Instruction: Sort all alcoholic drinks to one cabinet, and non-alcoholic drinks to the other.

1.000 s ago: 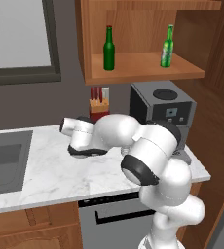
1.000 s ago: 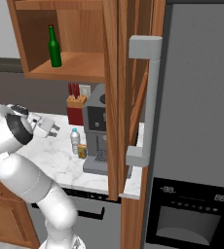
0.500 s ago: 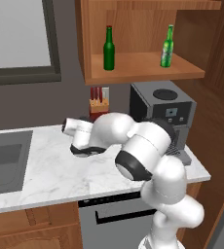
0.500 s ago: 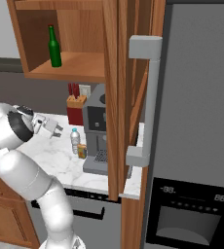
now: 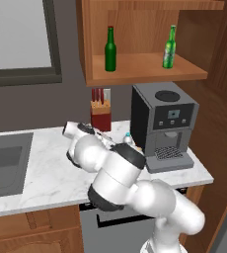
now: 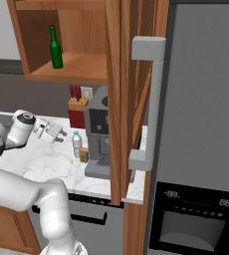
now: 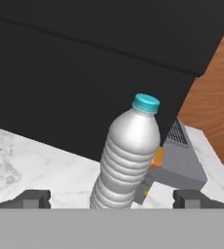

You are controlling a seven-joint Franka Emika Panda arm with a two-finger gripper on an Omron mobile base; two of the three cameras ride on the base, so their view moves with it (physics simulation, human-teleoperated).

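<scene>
Your gripper (image 7: pixel 111 198) is spread wide and holds nothing, with the water bottle (image 7: pixel 126 155) standing upright between its fingertips, just ahead and not yet touched. That bottle sits on the marble counter (image 5: pixel 46 173) just left of the coffee machine (image 5: pixel 164 123). Both green beer bottles (image 5: pixel 110 49) already stand in the wide wall cabinet (image 5: pixel 140 66), so I'd judge the alcohol sorted. You're left with grasping the water and carrying both it and the small juice carton beside it to the other cabinet.
</scene>
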